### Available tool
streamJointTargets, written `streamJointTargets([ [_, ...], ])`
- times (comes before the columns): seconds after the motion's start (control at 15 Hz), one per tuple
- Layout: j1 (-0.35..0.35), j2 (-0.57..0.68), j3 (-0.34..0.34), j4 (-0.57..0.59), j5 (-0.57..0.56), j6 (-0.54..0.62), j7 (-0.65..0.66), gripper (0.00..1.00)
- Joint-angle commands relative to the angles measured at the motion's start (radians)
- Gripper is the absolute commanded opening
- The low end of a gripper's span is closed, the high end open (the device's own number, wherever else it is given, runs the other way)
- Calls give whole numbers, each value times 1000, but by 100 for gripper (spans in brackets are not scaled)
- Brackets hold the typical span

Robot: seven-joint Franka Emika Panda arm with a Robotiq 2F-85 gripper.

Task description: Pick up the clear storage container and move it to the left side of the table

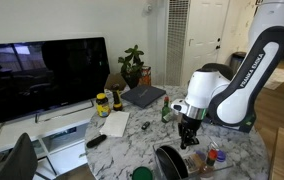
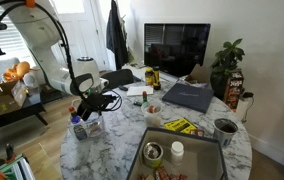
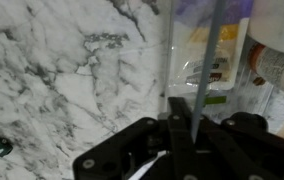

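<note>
The clear storage container (image 3: 197,50) holds several small bottles and packets. It sits near the edge of the marble table (image 3: 62,70). My gripper (image 3: 185,125) reaches down from above, with its black fingers pinched shut on the container's thin see-through wall. In both exterior views the gripper (image 1: 189,138) (image 2: 90,108) is directly over the container (image 1: 204,157) (image 2: 84,127), on the robot's side of the table (image 1: 132,145) (image 2: 122,130). I cannot tell whether the container rests on the table or is just off it.
A grey bin (image 2: 182,155) with jars stands at the table's near end. A dark bowl (image 1: 169,162) is close to the container. A closed laptop (image 1: 142,96) (image 2: 190,95), a yellow bottle (image 1: 102,103), a remote (image 1: 96,141), a plant (image 1: 132,65) and a TV (image 1: 42,75) are farther off.
</note>
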State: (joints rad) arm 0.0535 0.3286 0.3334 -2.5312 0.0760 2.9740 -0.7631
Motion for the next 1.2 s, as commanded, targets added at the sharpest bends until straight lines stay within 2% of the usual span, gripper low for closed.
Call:
streamJointTargets([
  [0.0,-14,9,6,13,-58,13,72,1],
  [0.13,-20,19,11,18,-75,13,89,1],
  [0.2,-22,20,14,20,-81,3,97,29],
  [0.27,-22,17,13,20,-90,-1,105,29],
  [0.4,-25,-19,14,16,-104,-31,120,43],
  [0.53,-72,-92,61,-7,-77,-62,96,58],
  [0.67,-142,-193,126,-27,-4,-119,43,73],
  [0.8,-220,-287,192,-32,140,-178,-60,89],
  [0.87,-286,-299,251,-22,242,-168,-143,95],
  [0.93,-350,-295,310,14,320,-170,-203,100],
  [1.0,-402,-267,352,62,404,-168,-284,100],
  [1.07,-434,-251,371,105,487,-188,-360,100],
  [1.13,-351,-277,308,47,370,-149,-241,100],
])
